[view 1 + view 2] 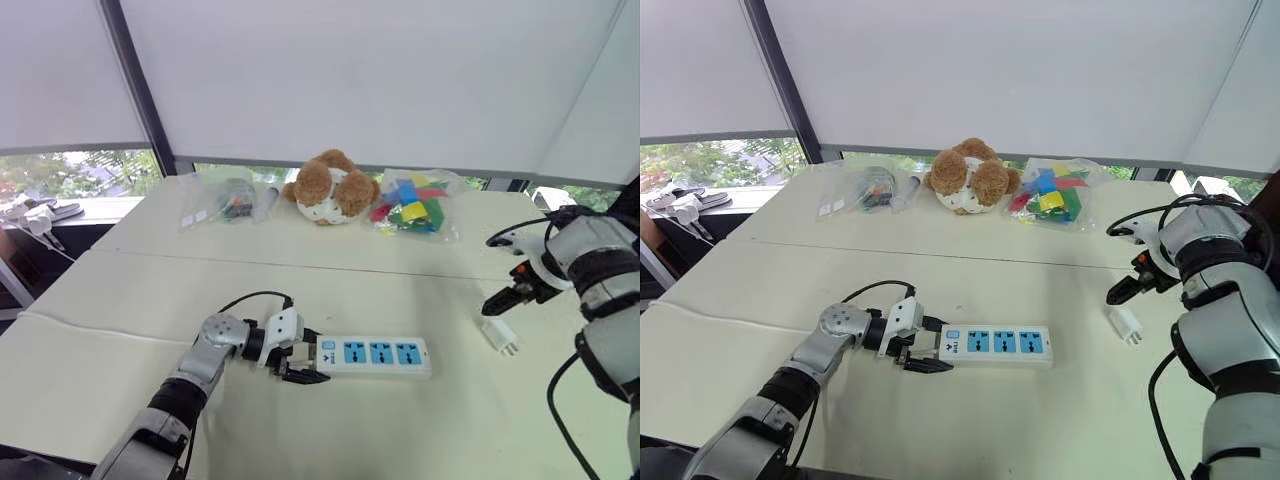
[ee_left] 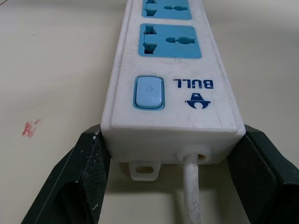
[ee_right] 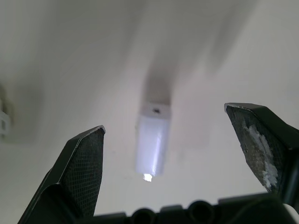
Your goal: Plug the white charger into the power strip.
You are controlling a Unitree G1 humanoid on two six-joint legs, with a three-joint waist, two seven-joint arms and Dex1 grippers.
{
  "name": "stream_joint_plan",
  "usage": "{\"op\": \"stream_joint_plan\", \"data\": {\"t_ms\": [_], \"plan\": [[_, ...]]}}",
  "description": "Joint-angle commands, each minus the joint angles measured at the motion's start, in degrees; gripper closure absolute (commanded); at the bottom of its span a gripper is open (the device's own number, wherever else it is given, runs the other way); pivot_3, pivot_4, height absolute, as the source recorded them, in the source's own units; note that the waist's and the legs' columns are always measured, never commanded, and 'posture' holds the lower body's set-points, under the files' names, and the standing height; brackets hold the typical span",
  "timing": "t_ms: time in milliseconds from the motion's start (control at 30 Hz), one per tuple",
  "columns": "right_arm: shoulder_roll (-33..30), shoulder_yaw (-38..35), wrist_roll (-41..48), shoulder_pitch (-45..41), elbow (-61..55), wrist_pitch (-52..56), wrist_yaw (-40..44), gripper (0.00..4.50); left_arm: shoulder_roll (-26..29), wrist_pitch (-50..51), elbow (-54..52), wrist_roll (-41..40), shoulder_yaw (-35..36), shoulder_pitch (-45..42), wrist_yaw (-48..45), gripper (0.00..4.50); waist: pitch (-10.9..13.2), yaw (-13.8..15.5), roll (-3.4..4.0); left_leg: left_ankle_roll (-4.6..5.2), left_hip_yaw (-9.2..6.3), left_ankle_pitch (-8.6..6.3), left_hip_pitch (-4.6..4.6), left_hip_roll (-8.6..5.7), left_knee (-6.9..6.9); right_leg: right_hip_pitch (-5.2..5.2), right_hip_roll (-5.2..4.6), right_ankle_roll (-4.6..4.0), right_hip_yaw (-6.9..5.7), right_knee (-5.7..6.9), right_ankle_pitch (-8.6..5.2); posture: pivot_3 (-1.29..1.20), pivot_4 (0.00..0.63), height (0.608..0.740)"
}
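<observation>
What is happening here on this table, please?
A humanoid robot is preparing to plug a charger into a power strip. Its left gripper is closed on the cord end of the white power strip, which lies flat on the table. Its right gripper is open and hovers over the white charger. The charger lies on the table to the right of the strip and is not yet picked up.
</observation>
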Motion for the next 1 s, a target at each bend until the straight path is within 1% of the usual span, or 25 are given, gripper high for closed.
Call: {"op": "stream_joint_plan", "data": {"t_ms": [33, 267, 533, 633, 833, 967, 1000], "plan": [[1.04, -0.28, -3.43, -1.66, 2.53, -0.41, 1.58, 0.00, -0.69, 0.97, -1.66, 1.33, -0.62, 2.73, 3.18, 1.51, -0.05, -0.16, 0.08, 0.00, 0.00, 0.00, 0.02, 0.00, 0.00, 0.00, 0.00, 0.01, 0.00, 0.01, 0.01, 0.00, 0.150, 0.739], [3.85, -2.74, -5.15, -0.88, 4.52, 3.04, 1.72, 0.00, -1.55, 1.61, -3.61, 1.63, -0.43, 4.95, 6.33, 1.51, -0.07, 0.12, 0.19, -0.07, -0.01, 0.04, 0.12, 0.02, -0.01, 0.00, 0.01, 0.04, 0.01, 0.22, 0.02, 0.00, 0.150, 0.739], [5.52, -5.09, -5.74, -0.02, 5.24, 6.11, -0.50, 0.00, -2.60, 1.88, -4.20, 1.78, -1.04, 5.90, 8.18, 1.51, -0.12, 0.08, 0.27, -0.08, -0.01, 0.04, 0.13, 0.01, -0.01, 0.02, 0.01, 0.04, 0.01, 0.21, 0.02, 0.00, 0.150, 0.739], [6.01, -5.36, -6.48, 0.53, 4.83, 5.38, -0.21, 0.00, -2.95, 1.77, -4.07, 1.95, -1.25, 5.95, 8.70, 1.51, -0.16, 0.16, 0.34, -0.08, -0.01, 0.05, 0.13, 0.00, 0.00, 0.03, 0.01, 0.04, 0.01, 0.21, 0.02, 0.00, 0.150, 0.739], [7.53, -7.09, -6.28, 1.41, 5.24, 6.03, -2.63, 0.00, -3.69, 2.06, -4.86, 2.06, -1.64, 6.78, 9.46, 1.51, -0.21, 0.19, 0.42, -0.08, -0.02, 0.05, 0.17, -0.02, 0.00, 0.10, 0.00, 0.04, 0.01, 0.20, 0.02, 0.00, 0.150, 0.739], [7.90, -7.49, -6.72, 2.61, 5.11, 4.60, -3.54, 0.00, -3.58, 2.40, -5.34, 2.07, -1.51, 7.35, 10.13, 1.51, -0.21, 0.19, 0.43, -0.08, -0.03, 0.05, 0.19, -0.02, 0.00, 0.14, 0.00, 0.04, 0.01, 0.18, 0.02, 0.00, 0.150, 0.739], [8.09, -7.79, -6.66, 2.71, 5.19, 4.74, -3.81, 0.25, -3.55, 2.51, -5.44, 2.07, -1.47, 7.41, 10.26, 1.51, -0.21, 0.18, 0.43, -0.08, -0.03, 0.05, 0.19, -0.03, 0.00, 0.14, 0.00, 0.04, 0.01, 0.18, 0.02, 0.00, 0.150, 0.739]]}}
